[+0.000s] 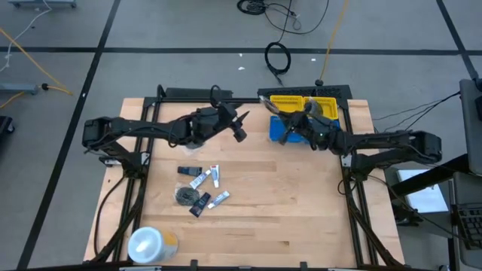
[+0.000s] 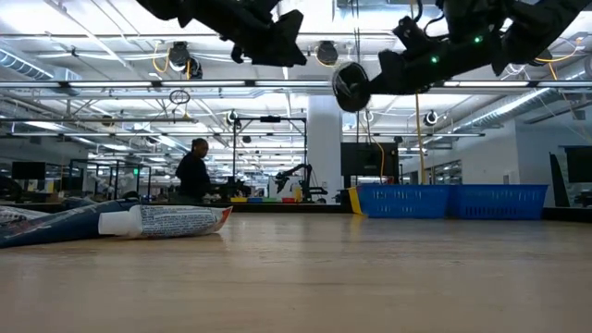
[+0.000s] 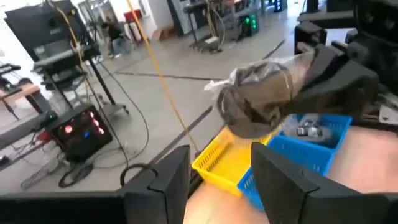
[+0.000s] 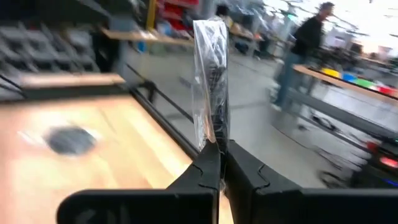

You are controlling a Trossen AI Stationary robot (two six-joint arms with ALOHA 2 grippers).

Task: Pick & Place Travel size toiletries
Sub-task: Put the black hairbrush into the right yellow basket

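One bagged dark round piece (image 4: 210, 87) is pinched in the right hand (image 1: 288, 120) in the air at the left edge of the bins, the left hand (image 1: 239, 132) hovers spread and empty, and several toiletries (image 1: 202, 188) remain mid-worktop (image 1: 286, 203), unplaced.

One dark grey round flat piece (image 4: 210, 81) in clear wrap hangs edge-up, pinched in the right hand (image 4: 221, 163) in the air at the left edge of the bins. The other toiletries lie clustered on the wooden surface (image 1: 286, 211): small white tubes (image 1: 215, 176), a dark tube (image 1: 199, 204), and another grey round piece (image 1: 184, 196).
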